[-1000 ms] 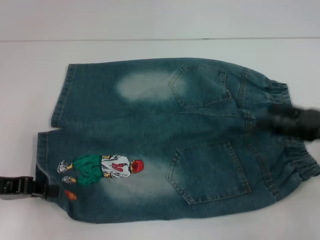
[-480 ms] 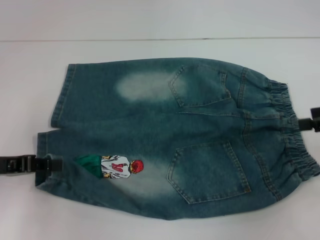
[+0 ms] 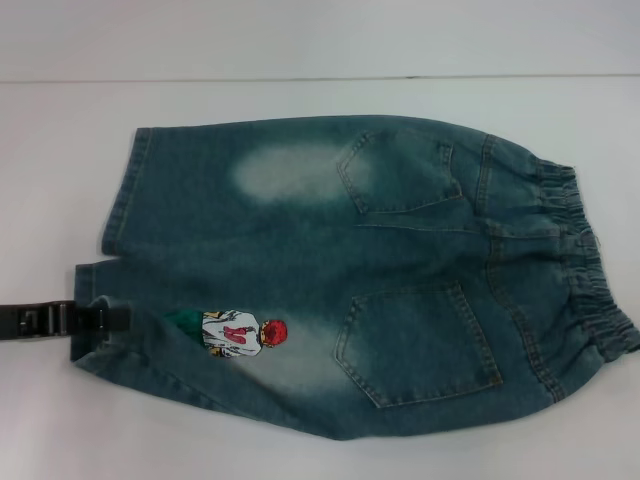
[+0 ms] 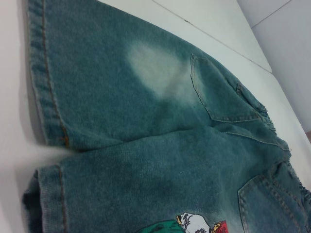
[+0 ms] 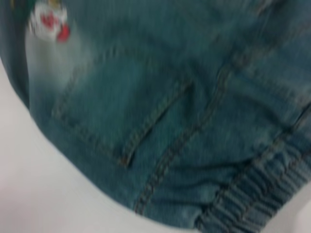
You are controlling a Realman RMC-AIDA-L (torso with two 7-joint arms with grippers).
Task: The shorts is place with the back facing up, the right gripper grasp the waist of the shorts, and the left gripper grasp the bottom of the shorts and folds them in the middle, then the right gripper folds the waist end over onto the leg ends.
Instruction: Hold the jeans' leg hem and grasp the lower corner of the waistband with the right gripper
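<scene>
White table (image 3: 60,420) (evenly lit) meets a pale wall (image 3: 300,35).

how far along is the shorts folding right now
Early. Done: the shorts lie back side up on the white table, pockets showing. In hand: the left gripper is at the near leg's hem, where the denim bunches and covers part of the cartoon print. Left: the right gripper is out of the head view, the waist is ungrasped, and both folds remain.
</scene>
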